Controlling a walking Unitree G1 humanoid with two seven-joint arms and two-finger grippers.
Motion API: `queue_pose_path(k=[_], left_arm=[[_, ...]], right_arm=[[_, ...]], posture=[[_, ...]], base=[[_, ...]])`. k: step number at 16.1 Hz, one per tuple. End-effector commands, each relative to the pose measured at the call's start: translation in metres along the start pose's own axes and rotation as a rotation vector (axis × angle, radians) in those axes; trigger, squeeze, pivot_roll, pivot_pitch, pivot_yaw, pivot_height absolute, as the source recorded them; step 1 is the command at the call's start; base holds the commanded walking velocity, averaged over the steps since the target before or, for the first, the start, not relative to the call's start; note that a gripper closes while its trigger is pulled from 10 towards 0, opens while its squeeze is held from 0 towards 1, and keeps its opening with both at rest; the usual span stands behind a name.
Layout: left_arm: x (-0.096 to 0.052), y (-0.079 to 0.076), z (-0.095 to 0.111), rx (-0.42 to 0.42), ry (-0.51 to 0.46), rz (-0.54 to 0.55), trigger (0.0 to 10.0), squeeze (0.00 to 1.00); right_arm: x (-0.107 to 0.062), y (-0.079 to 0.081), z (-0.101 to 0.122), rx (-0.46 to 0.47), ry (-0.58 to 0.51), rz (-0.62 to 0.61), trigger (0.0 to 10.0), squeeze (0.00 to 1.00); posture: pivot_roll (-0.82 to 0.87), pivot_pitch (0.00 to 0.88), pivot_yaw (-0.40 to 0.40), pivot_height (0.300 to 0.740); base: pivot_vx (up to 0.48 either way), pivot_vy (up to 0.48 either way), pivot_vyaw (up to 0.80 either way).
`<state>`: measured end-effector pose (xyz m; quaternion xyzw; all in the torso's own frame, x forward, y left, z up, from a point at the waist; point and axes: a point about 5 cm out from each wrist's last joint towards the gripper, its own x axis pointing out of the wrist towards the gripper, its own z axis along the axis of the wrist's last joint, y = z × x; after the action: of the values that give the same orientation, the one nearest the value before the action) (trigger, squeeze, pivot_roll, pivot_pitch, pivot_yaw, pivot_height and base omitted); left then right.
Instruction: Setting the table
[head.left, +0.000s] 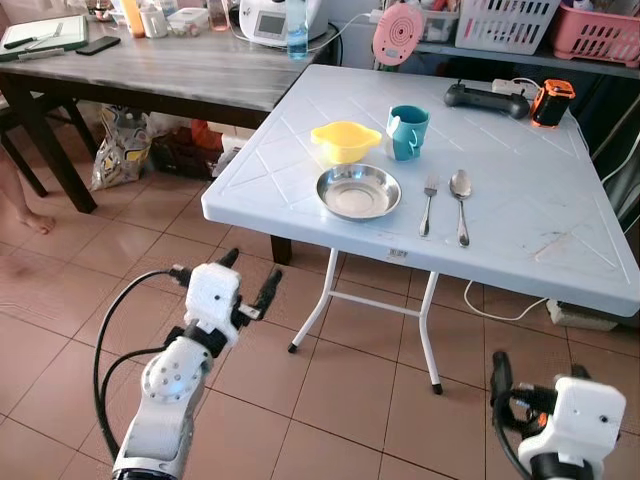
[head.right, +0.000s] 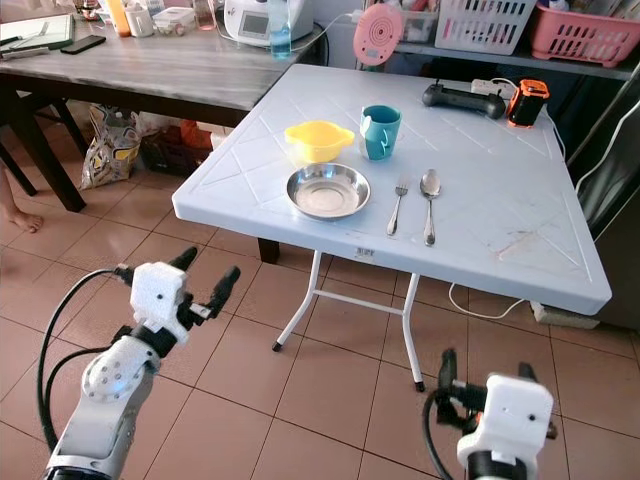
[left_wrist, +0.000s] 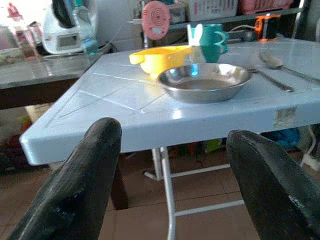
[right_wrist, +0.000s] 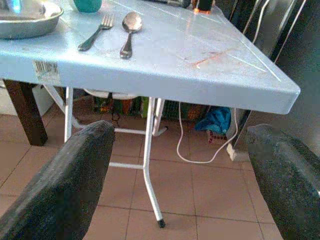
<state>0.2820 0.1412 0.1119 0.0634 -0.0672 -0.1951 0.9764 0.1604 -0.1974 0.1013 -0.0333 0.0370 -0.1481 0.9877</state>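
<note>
On the pale blue folding table (head.left: 520, 230) lie a steel plate (head.left: 358, 191), a yellow bowl (head.left: 346, 141) behind it, a teal mug (head.left: 408, 131), and a fork (head.left: 429, 204) beside a spoon (head.left: 461, 204). My left gripper (head.left: 249, 278) hangs open and empty over the floor, in front of the table's near left corner. Down at the lower right my right gripper (head.left: 540, 378) is open too, in front of the table's front edge. The left wrist view looks across at the plate (left_wrist: 204, 81); the right wrist view shows the fork (right_wrist: 95, 33) and spoon (right_wrist: 128, 31).
A dark wooden table (head.left: 150, 65) with appliances and a bottle stands at the back left. A black power tool (head.left: 488, 97) and an orange device (head.left: 552, 102) sit at the blue table's far edge. Baskets (head.left: 598, 32) line a shelf behind. A person's foot (head.left: 33, 222) shows at far left. Tiled floor lies below.
</note>
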Motion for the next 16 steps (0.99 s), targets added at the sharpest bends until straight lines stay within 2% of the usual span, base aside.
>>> queue_pose_path(k=[1,3,8,14,16], left_arm=[[0.003,-0.003,0.003,-0.004,0.002,-0.005,10.0,0.00],[0.005,-0.002,0.001,-0.014,0.019,0.002,10.0,0.00],[0.010,0.000,0.001,-0.044,0.023,-0.013,10.0,0.00],[0.010,0.002,-0.002,-0.053,0.026,-0.005,10.0,0.00],[0.011,0.001,-0.003,-0.062,0.023,-0.029,10.0,0.00]], right_arm=[[-0.001,-0.002,0.003,0.001,-0.002,-0.004,10.0,0.00],[0.001,0.000,0.003,0.001,-0.010,0.002,10.0,0.00],[0.009,0.007,0.015,-0.015,-0.064,0.060,10.0,0.00],[0.012,0.013,0.015,-0.023,-0.075,0.094,10.0,0.00],[0.014,0.014,0.017,-0.024,-0.085,0.096,10.0,0.00]], posture=[[0.03,0.088,0.000,0.740],[0.03,0.086,-0.002,0.740],[0.03,0.085,-0.005,0.740],[0.03,0.079,-0.007,0.740],[0.04,0.077,-0.002,0.740]], base=[[0.000,0.000,-0.79],[0.000,0.000,-0.79],[0.000,0.000,0.00],[0.000,0.000,0.00],[0.308,0.000,0.00]])
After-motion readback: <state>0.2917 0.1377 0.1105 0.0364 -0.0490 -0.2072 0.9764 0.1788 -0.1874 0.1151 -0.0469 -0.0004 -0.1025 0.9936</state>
